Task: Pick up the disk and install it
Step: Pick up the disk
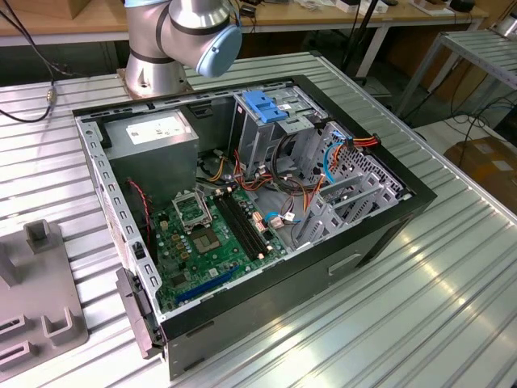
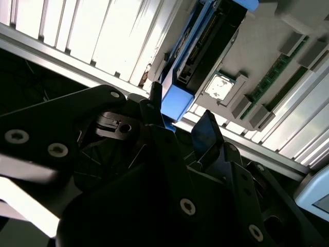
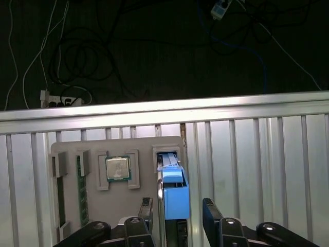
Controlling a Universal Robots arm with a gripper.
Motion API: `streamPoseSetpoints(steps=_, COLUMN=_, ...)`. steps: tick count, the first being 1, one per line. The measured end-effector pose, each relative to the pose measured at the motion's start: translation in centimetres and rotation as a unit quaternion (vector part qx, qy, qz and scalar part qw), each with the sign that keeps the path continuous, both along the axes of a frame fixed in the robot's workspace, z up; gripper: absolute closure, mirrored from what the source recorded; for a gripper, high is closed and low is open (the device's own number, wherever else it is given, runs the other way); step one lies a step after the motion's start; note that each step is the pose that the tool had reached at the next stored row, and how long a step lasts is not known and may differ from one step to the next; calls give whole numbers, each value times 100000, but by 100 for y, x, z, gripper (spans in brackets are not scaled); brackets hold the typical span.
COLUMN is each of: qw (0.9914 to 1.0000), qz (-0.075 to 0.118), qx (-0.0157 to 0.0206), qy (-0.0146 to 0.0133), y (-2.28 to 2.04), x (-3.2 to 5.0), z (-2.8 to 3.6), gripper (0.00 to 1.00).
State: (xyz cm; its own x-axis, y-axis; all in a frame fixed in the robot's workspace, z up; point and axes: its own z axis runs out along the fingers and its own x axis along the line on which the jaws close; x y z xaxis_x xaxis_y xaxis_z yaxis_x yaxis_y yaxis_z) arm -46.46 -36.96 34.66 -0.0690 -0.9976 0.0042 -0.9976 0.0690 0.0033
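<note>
Now the disk (image 3: 172, 177) stands edge-up within the parted hand (image 3: 178, 210).

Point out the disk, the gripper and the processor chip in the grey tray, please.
disk (image 3: 175, 191): first wrist view, on its blue carrier end.
gripper (image 2: 181, 105): second wrist view, midway between its open fingertips.
processor chip (image 3: 118, 169): first wrist view, centre of its metal lid.
</note>
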Motion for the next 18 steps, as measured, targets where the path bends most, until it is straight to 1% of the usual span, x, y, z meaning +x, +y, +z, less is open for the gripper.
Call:
streamPoseSetpoints(steps=10, qw=100000, qz=-2, qx=-16, qy=-11, y=0, x=0, z=-2, gripper=49)
streamPoseSetpoints(steps=12, qw=100000, qz=-3, qx=-121, qy=-68, y=0, x=0, z=-7, gripper=49)
streamPoseSetpoints(steps=14, qw=99999, qz=-2, qx=-417, qy=-130, y=0, x=0, z=-27, gripper=49)
streamPoseSetpoints(steps=18, qw=99998, qz=-1, qx=-565, qy=-177, y=0, x=0, z=-60, gripper=49)
